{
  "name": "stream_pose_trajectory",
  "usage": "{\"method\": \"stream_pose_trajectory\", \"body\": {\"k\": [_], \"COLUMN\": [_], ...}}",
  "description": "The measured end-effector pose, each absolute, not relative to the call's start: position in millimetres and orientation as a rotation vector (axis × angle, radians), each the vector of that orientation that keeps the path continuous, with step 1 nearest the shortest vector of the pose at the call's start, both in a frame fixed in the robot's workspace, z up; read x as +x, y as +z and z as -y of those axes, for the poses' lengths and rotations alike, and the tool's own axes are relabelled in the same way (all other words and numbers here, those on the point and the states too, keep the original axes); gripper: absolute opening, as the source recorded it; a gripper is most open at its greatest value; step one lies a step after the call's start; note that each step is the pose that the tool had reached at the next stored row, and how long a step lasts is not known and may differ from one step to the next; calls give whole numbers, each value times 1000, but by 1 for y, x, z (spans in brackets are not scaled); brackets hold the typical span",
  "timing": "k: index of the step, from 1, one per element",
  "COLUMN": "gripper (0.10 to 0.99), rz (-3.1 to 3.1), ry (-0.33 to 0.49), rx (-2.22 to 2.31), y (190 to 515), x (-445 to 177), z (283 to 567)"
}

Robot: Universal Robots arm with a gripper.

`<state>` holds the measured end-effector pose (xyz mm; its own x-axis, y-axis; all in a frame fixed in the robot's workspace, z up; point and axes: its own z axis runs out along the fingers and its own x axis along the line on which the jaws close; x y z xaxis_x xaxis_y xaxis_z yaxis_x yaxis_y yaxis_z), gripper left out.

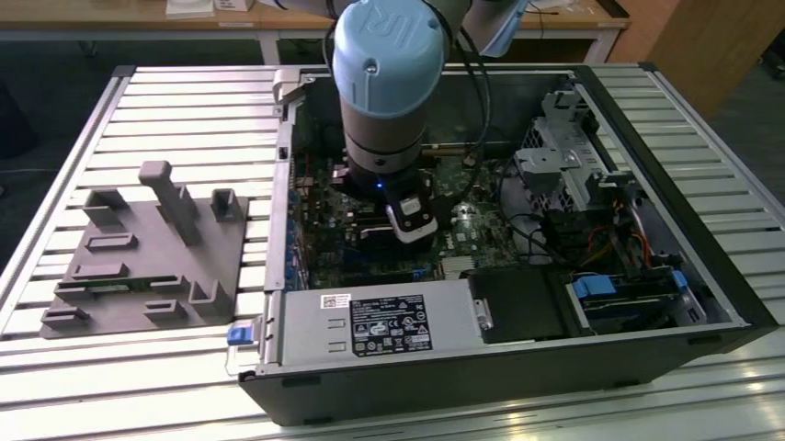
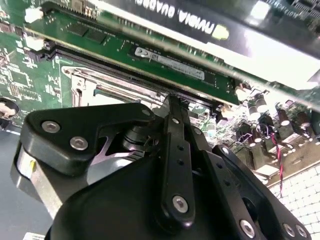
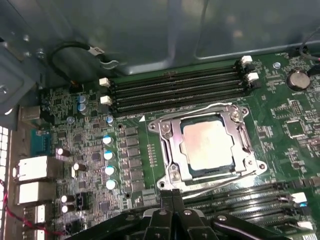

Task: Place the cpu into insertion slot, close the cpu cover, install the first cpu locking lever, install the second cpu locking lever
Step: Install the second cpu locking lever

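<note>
The cpu (image 3: 207, 145), a silvery square chip, lies flat in the insertion slot (image 3: 246, 150) on the green board. The cpu cover (image 3: 168, 146) is down over it, its window framing the chip. One thin wire lever (image 3: 200, 111) runs along the socket edge beside the memory slots. A second lever (image 3: 227, 180) runs along the opposite edge. My gripper (image 3: 172, 196) is shut with nothing between its fingers. Its tips sit right at that second lever's end, and I cannot tell whether they touch it. In the exterior view the gripper (image 1: 395, 234) reaches down into the open computer case.
Black memory slots (image 3: 175, 90) flank the socket on two sides. A graphics card (image 2: 200, 30) stands close to the gripper. The case walls (image 1: 687, 230), a power supply (image 1: 368, 322) and drive cage (image 1: 564, 156) surround the board. A grey fixture (image 1: 142, 257) lies at the exterior view's left.
</note>
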<state>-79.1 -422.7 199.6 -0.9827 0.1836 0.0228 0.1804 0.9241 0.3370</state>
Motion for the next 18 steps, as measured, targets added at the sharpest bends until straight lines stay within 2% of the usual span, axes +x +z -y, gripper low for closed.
{"method": "stream_pose_trajectory", "body": {"k": [8,18], "gripper": [106,106], "rz": [-3051,-3036], "ry": [692,773], "rx": [292,293], "y": [199,196], "x": [-79,-79], "z": [433,444]}}
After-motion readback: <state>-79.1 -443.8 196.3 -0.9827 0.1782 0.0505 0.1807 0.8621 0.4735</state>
